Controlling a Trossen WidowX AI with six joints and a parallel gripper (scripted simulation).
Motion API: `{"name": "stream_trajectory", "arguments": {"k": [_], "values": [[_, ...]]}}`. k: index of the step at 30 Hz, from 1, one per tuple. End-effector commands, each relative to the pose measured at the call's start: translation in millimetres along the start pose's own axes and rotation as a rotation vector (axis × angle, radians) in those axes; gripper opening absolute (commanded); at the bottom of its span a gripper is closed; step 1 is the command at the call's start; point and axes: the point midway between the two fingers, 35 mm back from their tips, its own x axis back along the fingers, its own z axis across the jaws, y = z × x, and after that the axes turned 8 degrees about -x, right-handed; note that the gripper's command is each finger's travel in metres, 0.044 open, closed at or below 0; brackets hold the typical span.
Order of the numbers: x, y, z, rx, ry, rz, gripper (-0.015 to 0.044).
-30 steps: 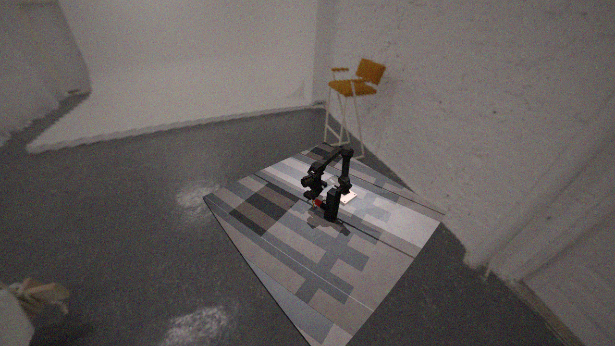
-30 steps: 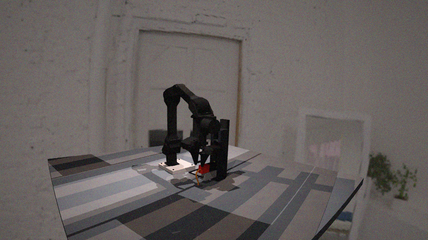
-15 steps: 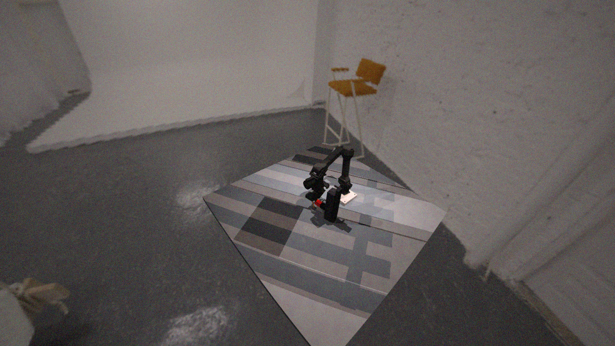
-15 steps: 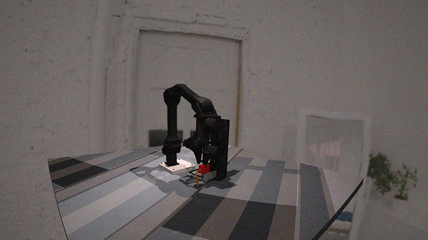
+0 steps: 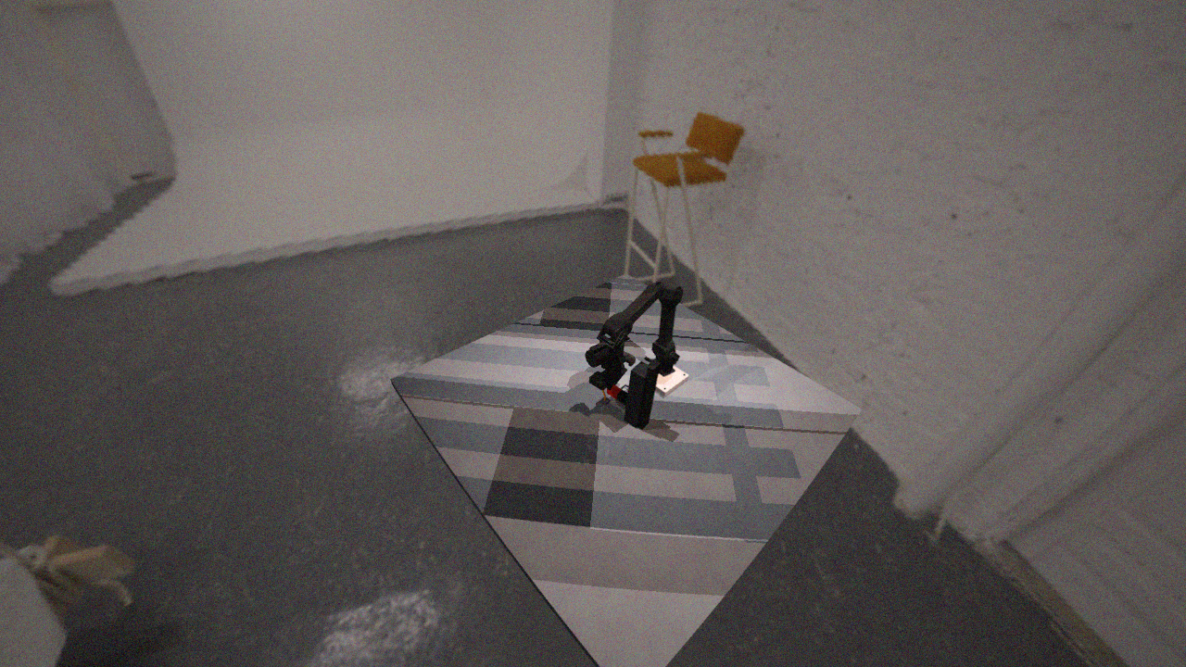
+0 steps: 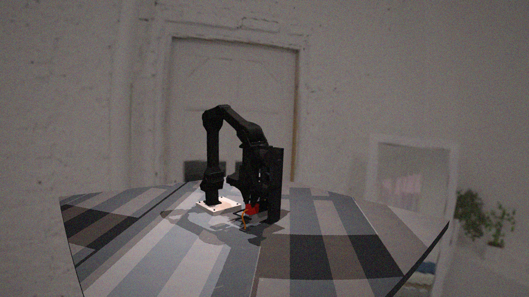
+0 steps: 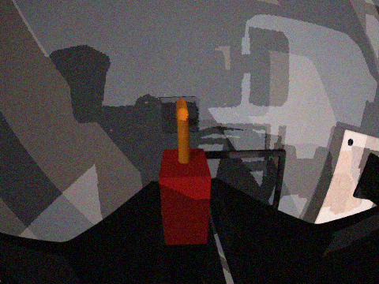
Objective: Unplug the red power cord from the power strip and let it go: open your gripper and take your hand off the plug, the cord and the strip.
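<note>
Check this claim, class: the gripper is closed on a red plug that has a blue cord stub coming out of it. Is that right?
One detail is wrong: the cord stub is orange, not blue, as the wrist view shows. The rest holds: the gripper is closed on the red plug.

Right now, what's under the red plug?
In the wrist view the red plug sits between the end effector's dark fingers, orange cord leaving its far end. Its underside and any prongs are hidden.
</note>
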Motion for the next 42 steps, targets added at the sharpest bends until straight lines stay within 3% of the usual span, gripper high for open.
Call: {"name": "stream_trajectory", "arguments": {"k": [1,8,25,38,42], "values": [[0,0,0,0.000,0.000,0.000,0.0048],[0,0,0,0.000,0.000,0.000,0.0002],[0,22,5,-0.001,0.000,-0.003,0.0000],[1,16,4,-0.003,-0.002,-0.006,0.0341],[6,36,8,-0.003,-0.002,-0.007,0.0440]]}}
